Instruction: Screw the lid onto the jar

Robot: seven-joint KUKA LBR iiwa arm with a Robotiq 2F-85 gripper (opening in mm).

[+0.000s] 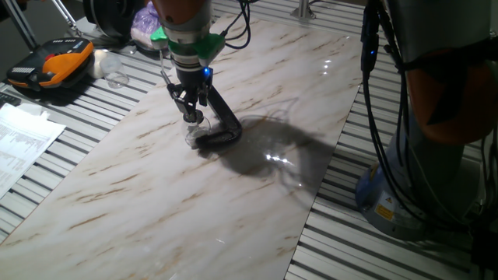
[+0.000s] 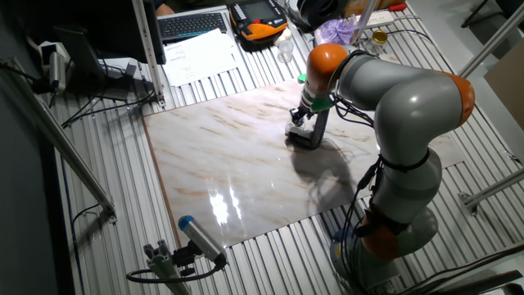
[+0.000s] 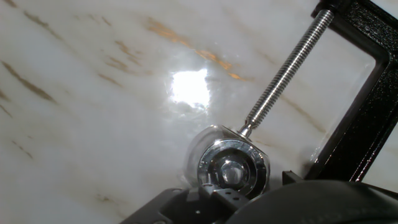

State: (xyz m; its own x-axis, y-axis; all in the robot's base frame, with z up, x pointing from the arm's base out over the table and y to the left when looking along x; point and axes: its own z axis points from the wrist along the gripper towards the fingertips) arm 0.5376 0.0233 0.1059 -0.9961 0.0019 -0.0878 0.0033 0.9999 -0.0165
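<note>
Pointing straight down, fingers [image 1: 192, 117] sit over lid [image 3: 233, 169] on jar [image 3: 198, 149].

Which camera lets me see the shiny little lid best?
The hand view: the lid fills the lower middle, round and silvery, on the jar by the clamp's screw. In both fixed views it looks much smaller, so the lid is harder to make out.

The tabletop [image 1: 156, 171] is a white marble-like slab with brown veins, and it is glossy, so bright spots of light reflect on it. It lies on a frame of grey aluminium slats [image 2: 123, 213]. At the far side there are printed papers [image 2: 199, 56], a black keyboard [image 2: 193, 24] and an orange and black pendant [image 1: 53, 64]. Black cables [image 2: 98, 102] run across the slats.
</note>
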